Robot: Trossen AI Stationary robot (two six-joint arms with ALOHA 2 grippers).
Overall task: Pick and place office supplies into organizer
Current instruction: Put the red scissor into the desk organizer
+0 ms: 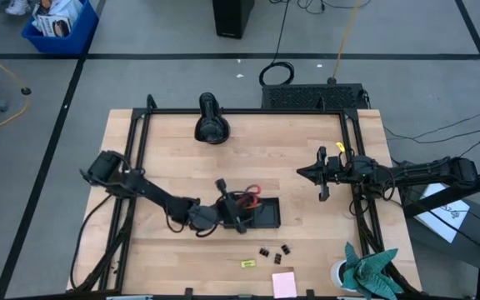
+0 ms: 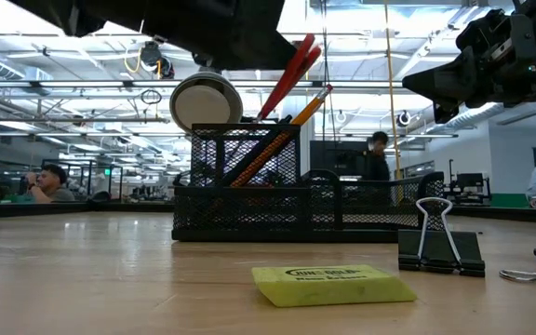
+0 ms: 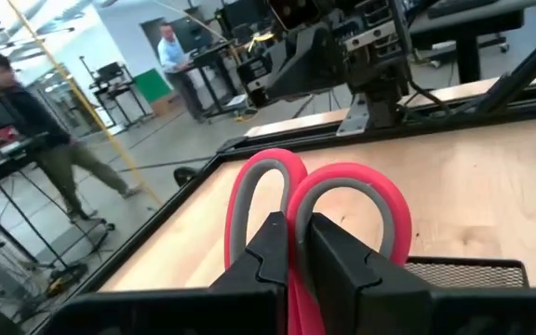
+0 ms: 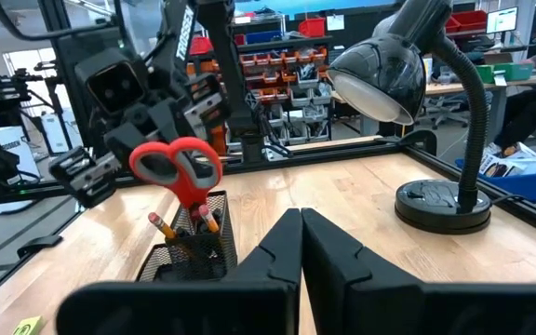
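Red scissors (image 4: pixel 177 169) are pinched by the handles in the left claw (image 3: pixel 298 251), blades down inside the organizer (image 1: pixel 259 213), a black mesh tray near the desk (image 1: pixel 165 142) centre. Scissors' long axis stands tilted, handles leaning up out of the tall cup section; two pencils (image 4: pixel 164 227) sit in the same cup. Left claw is directly above the organizer, so the likely next move is just letting go and lifting clear; scissors should stay propped on the mesh wall, though they could tip. Right claw (image 4: pixel 298 244) is pressed together, empty, hovering well apart at the desk's right side, pointing toward the organizer. Loose supplies lie on the near edge of the desk: binder clips (image 1: pixel 274 250), a yellow piece (image 1: pixel 247 263), a pink pad (image 1: pixel 284 284). They lie between the arms; the left claw looks nearer. A black lamp (image 1: pixel 211 121) stands at the far edge.
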